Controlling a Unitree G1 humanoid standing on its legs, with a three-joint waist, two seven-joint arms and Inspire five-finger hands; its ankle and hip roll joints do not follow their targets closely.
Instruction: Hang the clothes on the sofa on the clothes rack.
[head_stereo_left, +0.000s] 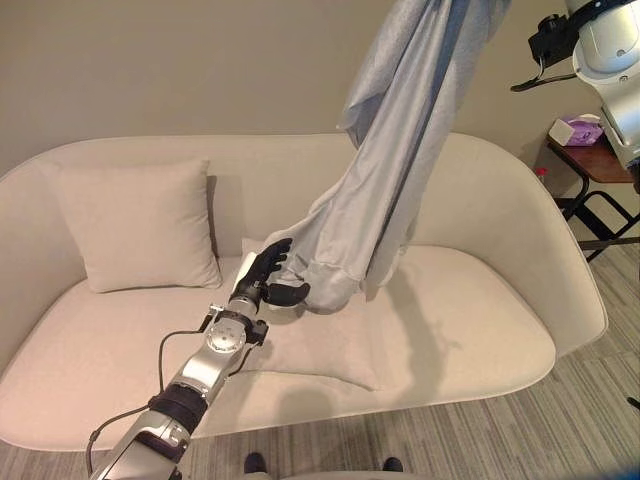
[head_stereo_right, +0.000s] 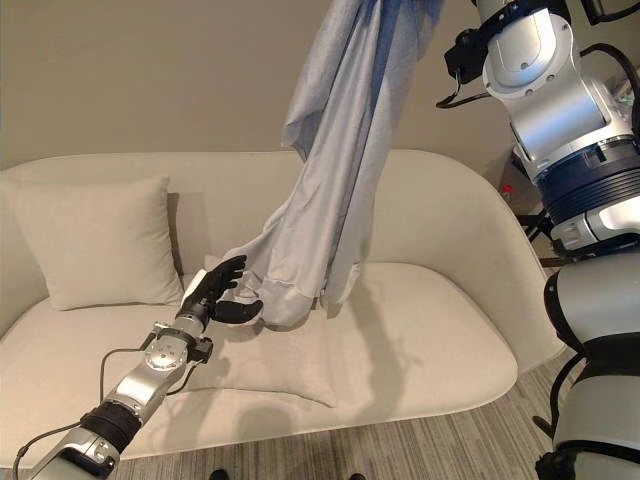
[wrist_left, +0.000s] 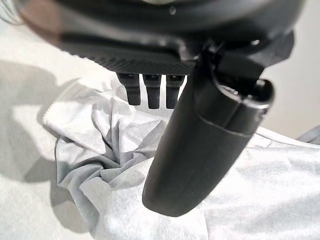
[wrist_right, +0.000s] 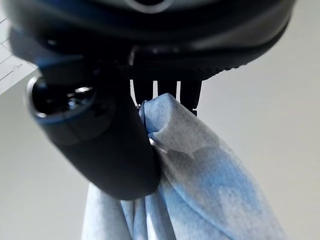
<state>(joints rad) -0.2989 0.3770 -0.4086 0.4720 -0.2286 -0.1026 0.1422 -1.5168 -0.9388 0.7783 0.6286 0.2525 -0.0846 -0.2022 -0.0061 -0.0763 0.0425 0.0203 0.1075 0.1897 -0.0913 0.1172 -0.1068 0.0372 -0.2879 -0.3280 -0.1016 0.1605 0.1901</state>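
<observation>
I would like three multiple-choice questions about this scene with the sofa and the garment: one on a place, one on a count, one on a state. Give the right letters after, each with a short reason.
1. Where is the upright cushion?
A. at the sofa's left end
B. at its right end
C. on the floor

2. How many cushions are on the sofa?
A. one
B. two
C. four

3. What is the right hand doing?
A. hanging open
B. pinching the garment
C. pressing a cushion

Answers:
1 A: it leans on the left backrest.
2 B: a flat cushion lies below the left hand.
3 B: its thumb and fingers clamp the cloth's top.
</observation>
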